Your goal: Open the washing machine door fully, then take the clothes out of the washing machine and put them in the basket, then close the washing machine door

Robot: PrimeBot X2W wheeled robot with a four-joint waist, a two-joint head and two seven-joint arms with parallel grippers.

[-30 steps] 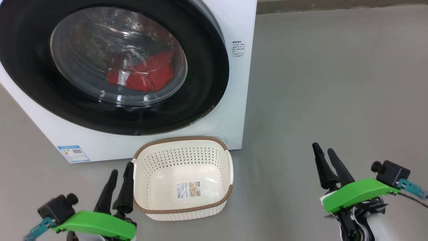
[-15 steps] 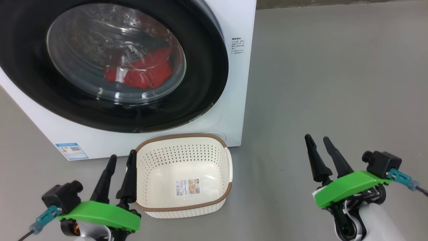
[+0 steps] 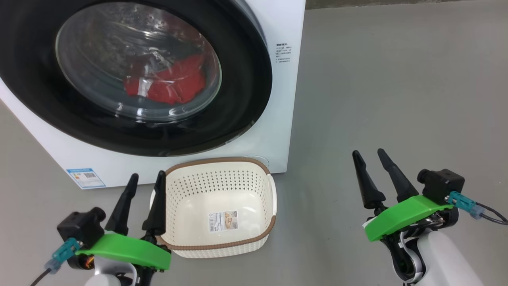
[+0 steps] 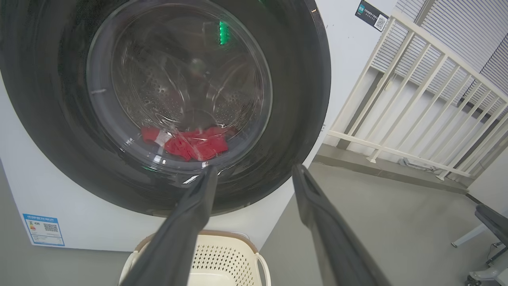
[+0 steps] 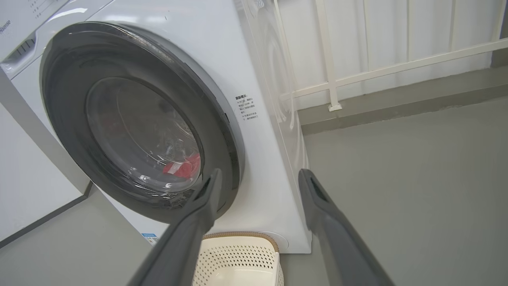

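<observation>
Bright red clothes [image 3: 166, 85] lie in the white washing machine [image 3: 283, 119] behind its shut black-rimmed glass door [image 3: 246, 79], cream perforated basket [image 3: 216, 163] before it; left gripper [image 3: 147, 176] and right gripper [image 3: 367, 153] gape empty; the left wrist view adds a white railing [image 4: 397, 152]

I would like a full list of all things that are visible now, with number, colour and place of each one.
washing machine: one, white, on the floor at the upper left of the head view
washing machine door: one, black rim with clear glass, shut on the machine's front
clothes: count unclear, red with white parts, inside the drum behind the glass
basket: one, cream with brown rim, on the floor in front of the machine, holding only a paper label
sticker: one, blue, machine's lower front corner
railing: one, white, behind the machine
floor: grey
left gripper: open, beside the basket
right gripper: open, over bare floor
</observation>
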